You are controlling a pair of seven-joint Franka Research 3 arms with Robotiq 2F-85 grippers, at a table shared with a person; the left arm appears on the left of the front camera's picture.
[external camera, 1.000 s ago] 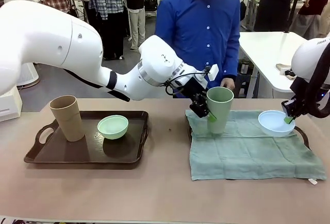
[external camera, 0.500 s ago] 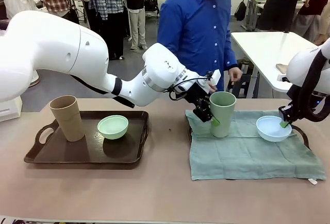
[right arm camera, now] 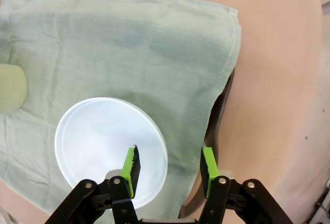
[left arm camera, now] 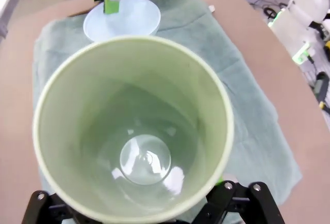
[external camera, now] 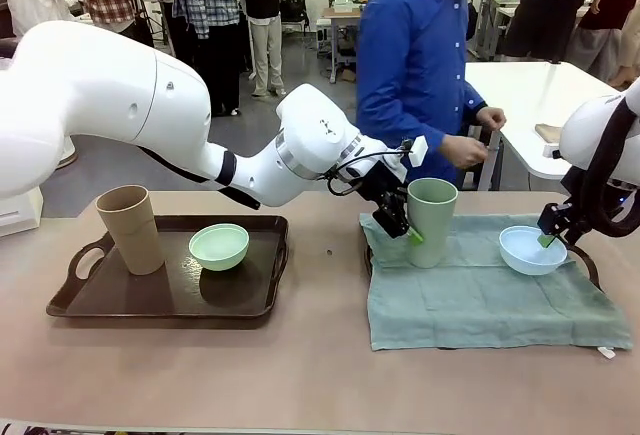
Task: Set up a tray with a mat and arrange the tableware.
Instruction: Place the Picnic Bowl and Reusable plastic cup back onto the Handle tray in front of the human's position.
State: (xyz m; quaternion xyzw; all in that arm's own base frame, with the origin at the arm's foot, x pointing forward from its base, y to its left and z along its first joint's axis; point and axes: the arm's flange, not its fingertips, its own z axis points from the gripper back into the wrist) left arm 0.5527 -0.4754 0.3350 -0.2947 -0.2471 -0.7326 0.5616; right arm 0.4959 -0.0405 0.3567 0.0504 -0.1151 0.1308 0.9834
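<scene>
1. Left tray: lies on the table, at its left. The tan cup stands upright at the tray's left end. The mint bowl sits to the right of it, apart from the cup, near the tray's middle.

2. Left gripper: reaches across the middle to the sage cup. Its fingers straddle the cup with the jaws spread wide. In the left wrist view the cup's rim hides the pads, so it cannot be told whether they press on the wall.

3. Sage cup: upright on the mat, at the mat's left end, toward the far edge.

4. Mat: spread over the right tray, whose dark rim shows at the right end.

5. Blue bowl: upright on the mat at its right end, well apart from the sage cup.

6. Right gripper: at the blue bowl's right rim. Jaws parted. One pad hangs over the bowl's inside, the other outside it. The rim lies between them with a gap on each side. Nothing is gripped.
</scene>
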